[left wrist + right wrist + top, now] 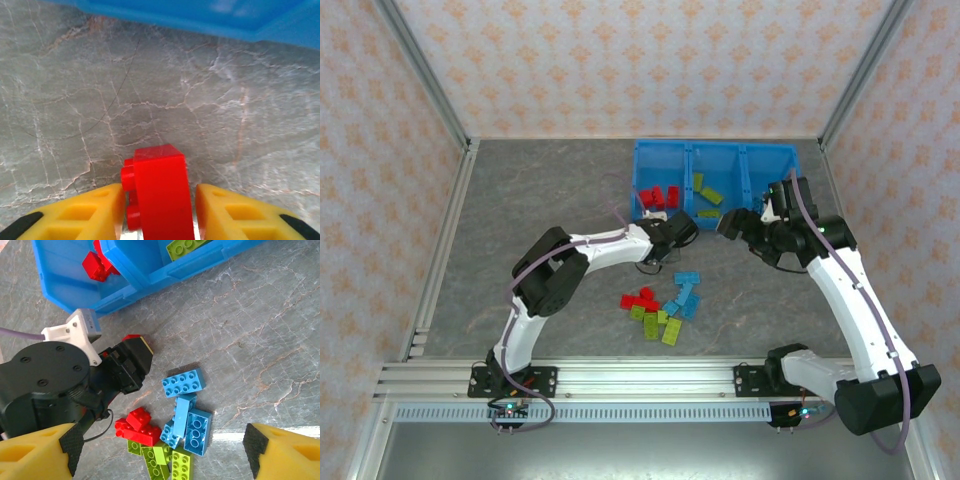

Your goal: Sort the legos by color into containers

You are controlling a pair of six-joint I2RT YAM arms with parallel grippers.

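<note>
A red brick (160, 185) stands upright between the yellow fingers of my left gripper (159, 200), which is closing on it just above the table. That gripper (672, 228) is right in front of the blue containers (715, 146). Their left bin holds red bricks (660, 195) and the middle one holds lime green bricks (708, 192). My right gripper (728, 222) hangs open over the table beside the left one, nothing between its fingers (285, 452). Below it lies the loose pile: light blue bricks (184, 382), red bricks (137, 425) and green bricks (165, 460).
The pile (662, 305) lies mid-table, in front of both grippers. The left arm's wrist (50, 375) and its cable sit close to the pile's left side. My right arm partly covers the right bin (770, 170). Metal frame rails border the table.
</note>
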